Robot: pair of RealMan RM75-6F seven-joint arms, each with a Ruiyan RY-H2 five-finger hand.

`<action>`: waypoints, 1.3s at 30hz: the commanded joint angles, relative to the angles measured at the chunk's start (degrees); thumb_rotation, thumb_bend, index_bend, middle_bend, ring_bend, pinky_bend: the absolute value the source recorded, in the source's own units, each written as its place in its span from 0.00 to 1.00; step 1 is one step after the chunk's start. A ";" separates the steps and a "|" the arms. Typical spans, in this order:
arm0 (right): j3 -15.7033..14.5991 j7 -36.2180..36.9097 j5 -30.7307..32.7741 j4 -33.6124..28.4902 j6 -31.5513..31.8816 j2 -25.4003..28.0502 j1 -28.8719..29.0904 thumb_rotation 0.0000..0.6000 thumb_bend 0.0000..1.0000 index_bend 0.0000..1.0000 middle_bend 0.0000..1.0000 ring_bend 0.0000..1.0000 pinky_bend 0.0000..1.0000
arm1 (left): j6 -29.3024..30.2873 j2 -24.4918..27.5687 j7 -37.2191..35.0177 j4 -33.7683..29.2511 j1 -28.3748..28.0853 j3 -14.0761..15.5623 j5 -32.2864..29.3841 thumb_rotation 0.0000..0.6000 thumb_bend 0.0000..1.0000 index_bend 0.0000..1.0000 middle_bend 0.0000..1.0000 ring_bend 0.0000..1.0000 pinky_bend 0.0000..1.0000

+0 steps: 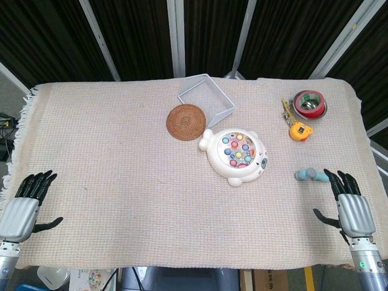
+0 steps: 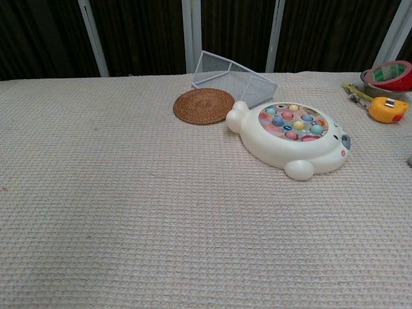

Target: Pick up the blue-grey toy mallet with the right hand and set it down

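R hand (image 1: pixel 350 203) empty, fingers spread, tips just short of the small blue-grey toy mallet (image 1: pixel 308 174).
Reach fwd over the handle, close firmly w/ thumb under.

A white whack-a-mole toy (image 1: pixel 235 155) lies mid-table, with a woven coaster (image 1: pixel 187 122) and tipped wire basket (image 1: pixel 205 93) beyond it. Far right sit a yellow tape measure (image 1: pixel 299 131) and a steel bowl (image 1: pixel 311 105).

White seal-shaped toy game (image 2: pixel 290 138) sits right of centre on the woven cloth (image 2: pixel 129 212), coloured pieces on top. Round wicker coaster (image 2: pixel 203 105) just behind-left. Tipped wire basket (image 2: pixel 233 78) behind. Yellow tape measure (image 2: pixel 386 109) and tape-filled metal bowl (image 2: pixel 388 74) far right.
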 commanded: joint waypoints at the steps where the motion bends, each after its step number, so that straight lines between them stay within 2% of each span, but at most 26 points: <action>1: 0.09 -0.23 -0.02 -0.18 0.11 0.07 -0.02 1.00 0.24 0.06 0.16 0.00 0.00 | -0.18 0.02 0.32 -0.04 -0.02 0.10 -0.04 1.00 0.06 0.00 0.00 0.00 0.00; 13: 0.20 1.14 -1.65 0.91 2.20 -0.71 -0.60 1.00 0.24 0.05 0.16 0.00 0.00 | 2.85 -0.11 0.43 -0.31 1.27 0.33 1.38 1.00 0.06 0.00 0.00 0.00 0.00; 18: 0.81 2.19 -2.93 2.54 4.90 -1.96 -1.11 1.00 0.24 0.05 0.16 0.00 0.00 | 5.08 -0.50 0.01 0.26 1.89 -0.01 2.35 1.00 0.06 0.00 0.00 0.00 0.00; 27: 1.21 2.08 -2.86 4.00 5.21 -2.74 -1.06 1.00 0.24 0.05 0.16 0.00 0.00 | 4.87 -0.23 0.76 -0.39 2.04 0.14 2.28 1.00 0.06 0.00 0.00 0.00 0.00; 32: 2.85 4.68 0.00 4.93 0.02 -0.74 1.43 1.00 0.24 0.06 0.16 0.00 0.00 | 4.28 0.04 1.37 -0.91 1.82 0.18 2.24 1.00 0.06 0.00 0.00 0.00 0.00; 39: 6.05 6.55 8.84 9.26 -16.88 2.12 9.06 1.00 0.24 0.11 0.16 0.00 0.00 | 4.26 0.39 2.28 -1.91 1.74 0.25 2.72 1.00 0.06 0.00 0.00 0.00 0.00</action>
